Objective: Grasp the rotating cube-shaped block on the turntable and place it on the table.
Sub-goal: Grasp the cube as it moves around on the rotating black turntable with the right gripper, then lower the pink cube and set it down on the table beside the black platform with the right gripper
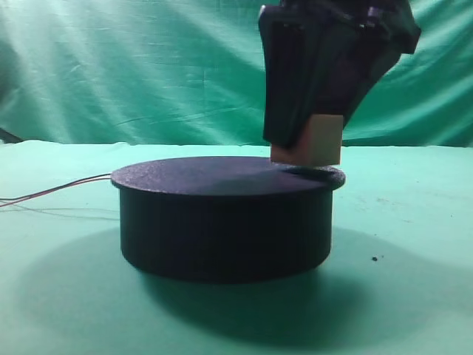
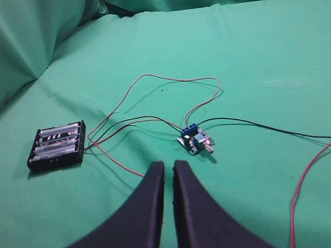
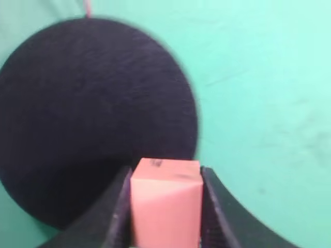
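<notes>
The cube-shaped block [image 1: 316, 142] is pale tan in the exterior view and salmon-pink in the right wrist view [image 3: 165, 201]. My right gripper [image 3: 165, 178] is shut on it, one black finger on each side. The block is at or just above the right rim of the black turntable [image 1: 222, 214], over the disc's near edge in the right wrist view [image 3: 93, 113]; I cannot tell whether it still touches the top. My left gripper [image 2: 168, 165] is shut and empty, over the green table [image 2: 258, 62], far from the turntable.
Thin wires [image 1: 52, 192] trail from the turntable's left side. In the left wrist view a black battery holder [image 2: 57, 146], a small blue circuit board [image 2: 195, 139] and looping wires lie on the cloth. Green cloth lies right of the turntable [image 1: 414, 222].
</notes>
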